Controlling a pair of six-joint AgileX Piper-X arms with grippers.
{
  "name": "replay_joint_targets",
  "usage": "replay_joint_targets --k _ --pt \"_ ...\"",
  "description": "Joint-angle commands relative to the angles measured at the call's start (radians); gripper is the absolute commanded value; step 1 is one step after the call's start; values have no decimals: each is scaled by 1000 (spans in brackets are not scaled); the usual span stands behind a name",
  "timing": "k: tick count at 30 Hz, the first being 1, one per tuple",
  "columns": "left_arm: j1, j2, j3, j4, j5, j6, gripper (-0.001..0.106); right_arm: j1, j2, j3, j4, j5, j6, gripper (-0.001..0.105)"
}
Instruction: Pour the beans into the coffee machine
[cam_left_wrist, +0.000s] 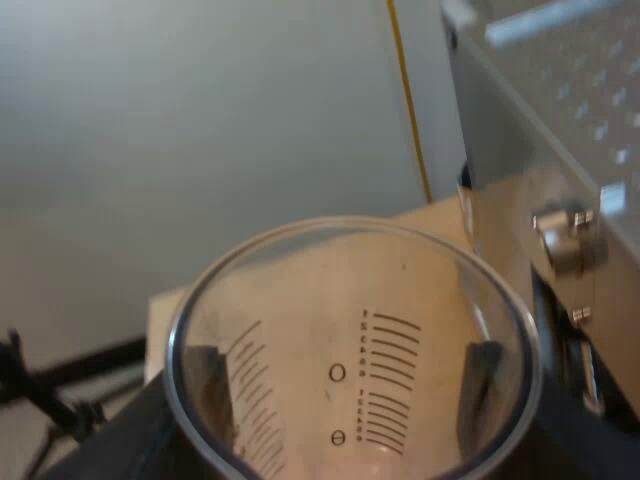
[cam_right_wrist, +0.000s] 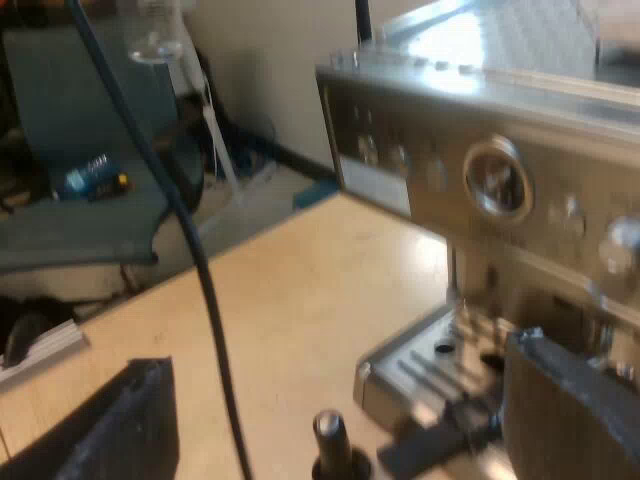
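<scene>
My left gripper (cam_left_wrist: 350, 400) is shut on the clear measuring glass (cam_left_wrist: 352, 300); its dark fingers (cam_left_wrist: 210, 390) show through the wall on both sides. The printed scale lines face me, and I see no beans in the part of the glass that shows. The glass is held beside the steel side of the espresso machine (cam_left_wrist: 560, 130), above the level of its top. My right gripper (cam_right_wrist: 350, 415) is open wide, low over the table before the machine's front (cam_right_wrist: 480, 170) with its round gauge. Between its fingers stands a small upright object with a metal top (cam_right_wrist: 330, 430), possibly a tamper.
The machine's drip tray (cam_right_wrist: 420, 365) lies close to the right gripper. The wooden table (cam_right_wrist: 280, 290) stretches away from the machine's front. Beyond its edge are a dark chair (cam_right_wrist: 80, 200) and floor clutter. A pale wall (cam_left_wrist: 200, 130) stands behind the left arm.
</scene>
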Motion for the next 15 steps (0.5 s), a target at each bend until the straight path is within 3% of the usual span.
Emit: replay_joint_targets --k 1,8,15 --pt "49 -53 131 -70 83 -57 28 2 -2 17 11 -14 -16 69" --pt "67 -102 291 -149 152 -79 28 2 -2 96 11 -14 -23 69" --pt "67 -106 425 -281 173 -132 28 2 -2 129 9 -14 -87 69"
